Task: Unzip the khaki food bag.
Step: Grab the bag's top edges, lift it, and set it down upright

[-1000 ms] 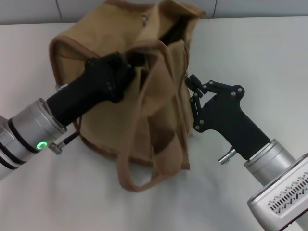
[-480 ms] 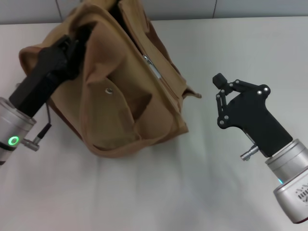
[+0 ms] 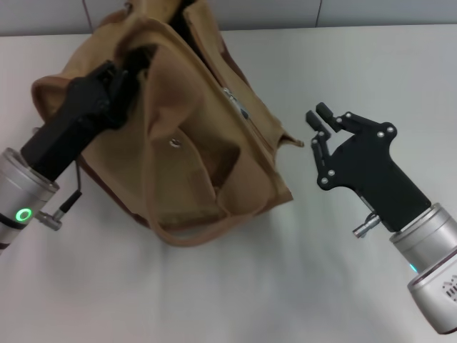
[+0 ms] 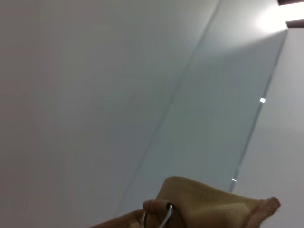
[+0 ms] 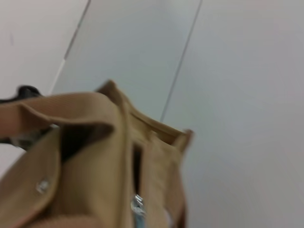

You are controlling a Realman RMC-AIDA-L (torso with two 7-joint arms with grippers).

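The khaki food bag (image 3: 193, 150) lies tilted on the white table, its front pocket snap (image 3: 173, 143) facing up and a metal zipper (image 3: 234, 100) along its top edge. My left gripper (image 3: 120, 71) is at the bag's upper left, shut on the fabric beside a strap. The left wrist view shows only a corner of the bag (image 4: 213, 209) with a metal ring (image 4: 164, 217). My right gripper (image 3: 318, 113) hovers to the right of the bag, shut and holding nothing. The right wrist view looks across at the bag (image 5: 95, 156) and its zipper (image 5: 137, 206).
One strap handle (image 3: 193, 232) loops down over the front of the bag. A grey wall (image 3: 357, 11) runs along the table's far edge.
The bag has swung over to the left with my left gripper. My right gripper has come off the bag's side and drawn back to the right.
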